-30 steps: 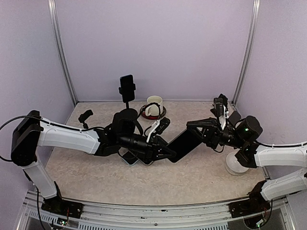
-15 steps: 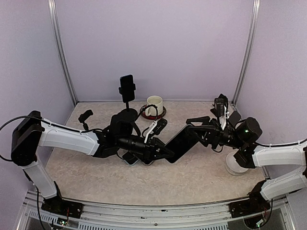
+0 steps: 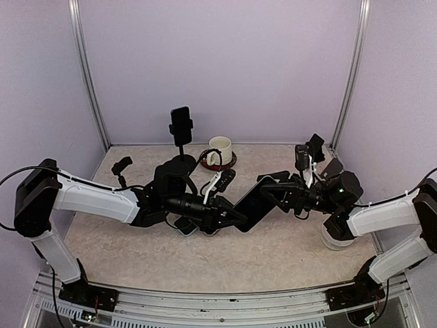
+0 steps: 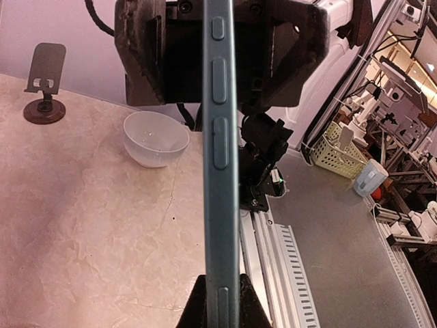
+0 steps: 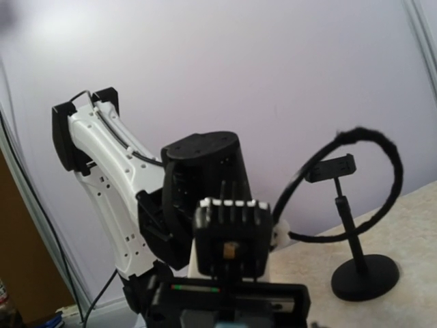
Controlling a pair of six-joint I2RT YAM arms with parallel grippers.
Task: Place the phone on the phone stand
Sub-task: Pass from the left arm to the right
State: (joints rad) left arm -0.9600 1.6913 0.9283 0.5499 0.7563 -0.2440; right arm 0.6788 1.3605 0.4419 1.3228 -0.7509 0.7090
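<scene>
Phone (image 3: 255, 203), mid-worktop: left gripper (image 3: 237, 219) pinches one end, right gripper (image 3: 273, 192) grip unclear; release early and you drop it.

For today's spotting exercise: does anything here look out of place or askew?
The slim dark rectangular phone hangs tilted in mid-air: the left gripper pinches its lower end, and the right gripper straddles its upper end.
</scene>
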